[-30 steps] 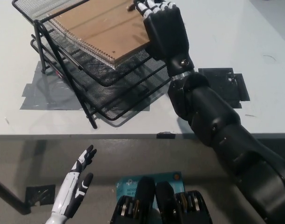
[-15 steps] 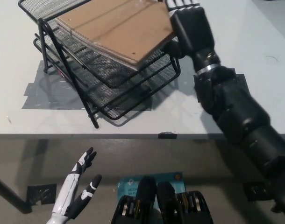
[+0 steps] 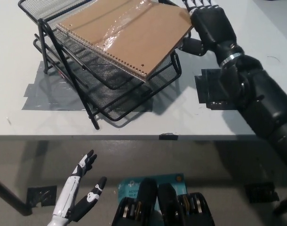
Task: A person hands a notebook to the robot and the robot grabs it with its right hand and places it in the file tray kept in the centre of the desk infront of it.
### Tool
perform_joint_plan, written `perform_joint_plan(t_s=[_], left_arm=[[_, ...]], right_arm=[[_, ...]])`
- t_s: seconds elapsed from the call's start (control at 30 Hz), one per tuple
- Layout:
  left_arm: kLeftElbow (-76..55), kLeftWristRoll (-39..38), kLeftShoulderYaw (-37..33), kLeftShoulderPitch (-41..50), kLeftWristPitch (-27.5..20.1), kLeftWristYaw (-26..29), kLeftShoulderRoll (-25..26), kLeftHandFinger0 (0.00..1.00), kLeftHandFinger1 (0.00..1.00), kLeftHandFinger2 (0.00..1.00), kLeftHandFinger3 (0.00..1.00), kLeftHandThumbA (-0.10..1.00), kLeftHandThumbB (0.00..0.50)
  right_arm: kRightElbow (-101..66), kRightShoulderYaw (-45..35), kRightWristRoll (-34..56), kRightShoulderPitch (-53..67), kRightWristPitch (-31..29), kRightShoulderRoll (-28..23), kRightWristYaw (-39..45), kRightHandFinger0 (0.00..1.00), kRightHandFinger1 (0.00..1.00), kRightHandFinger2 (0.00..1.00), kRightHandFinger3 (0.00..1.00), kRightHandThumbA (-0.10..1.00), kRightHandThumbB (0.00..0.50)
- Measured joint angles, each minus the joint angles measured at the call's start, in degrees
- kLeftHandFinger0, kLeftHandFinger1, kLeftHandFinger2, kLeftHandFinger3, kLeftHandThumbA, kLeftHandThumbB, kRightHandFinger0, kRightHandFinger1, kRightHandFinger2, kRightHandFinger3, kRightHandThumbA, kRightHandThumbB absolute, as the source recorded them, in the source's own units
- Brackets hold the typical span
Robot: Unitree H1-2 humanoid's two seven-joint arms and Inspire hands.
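R hand (image 3: 210, 26), black, is up at top right of the head view, forearm running in from the lower right edge across the desk (image 3: 134, 123). Palm-back faces cam, wrist band visible. Its fingers reach past the top of frame at the far right corner of the notebook (image 3: 127, 35); thumb sits under/beside that corner. Looks open at the notebook edge, though fingertips are partly cut off by frame top.

Notebook: brown cover, spiral binding along its L/near edge, glossy plastic sheen across the middle. It lies tilted on the top tier of the black wire-mesh file tray (image 3: 110, 89), near corner overhanging the tray's front rim; far right corner is at the R hand.

Tray: stacked tiers, angled diag. on the desk, lower tiers bare mesh as far as visible. Grey tape patch (image 3: 51, 92) on the desk under/left of the tray. Dark tape patch (image 3: 211, 89) on the desk right of the tray, partly covered by the R forearm. Small black tape bit (image 3: 167, 136) at the desk's front edge.

L hand (image 3: 80, 197), white w/ black fingers, rests low at bottom left below the desk edge, fingers spread, holding nothing. Black tape square (image 3: 40, 195) on the floor beside it; teal card (image 3: 150, 181) on the floor near bottom centre.
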Motion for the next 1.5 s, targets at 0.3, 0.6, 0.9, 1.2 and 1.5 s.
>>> perform_joint_plan(t_s=[0.3,0.6,0.9,1.2,1.5], left_arm=[[0.1,0.0,0.0,-0.1,0.6,0.0,0.0,1.0,1.0,1.0,1.0,0.66,0.324],[0.1,0.0,0.0,-0.2,1.2,0.0,0.0,1.0,1.0,1.0,1.0,0.61,0.356],[0.1,0.0,0.0,-0.3,1.9,0.0,0.0,1.0,1.0,1.0,1.0,0.62,0.372],[0.1,0.0,0.0,-0.7,2.6,0.0,0.0,1.0,1.0,1.0,1.0,0.6,0.377],[0.1,0.0,0.0,-1.2,3.3,0.0,0.0,1.0,1.0,1.0,1.0,0.58,0.38]], right_arm=[[-4.1,1.6,5.4,-0.4,2.6,-2.1,10.4,1.0,1.0,1.0,1.0,0.13,0.5],[-9.0,3.3,8.8,-0.8,5.5,-4.8,19.1,1.0,1.0,1.0,1.0,0.38,0.5],[-14.9,4.6,11.9,-1.4,8.6,-8.5,28.5,1.0,1.0,1.0,1.0,1.0,0.5],[-21.3,6.9,17.7,-3.8,12.5,-14.5,39.0,1.0,1.0,1.0,1.0,1.0,0.484],[-27.6,9.9,27.4,-6.2,15.5,-20.4,45.3,1.0,1.0,1.0,1.0,1.0,0.5]])
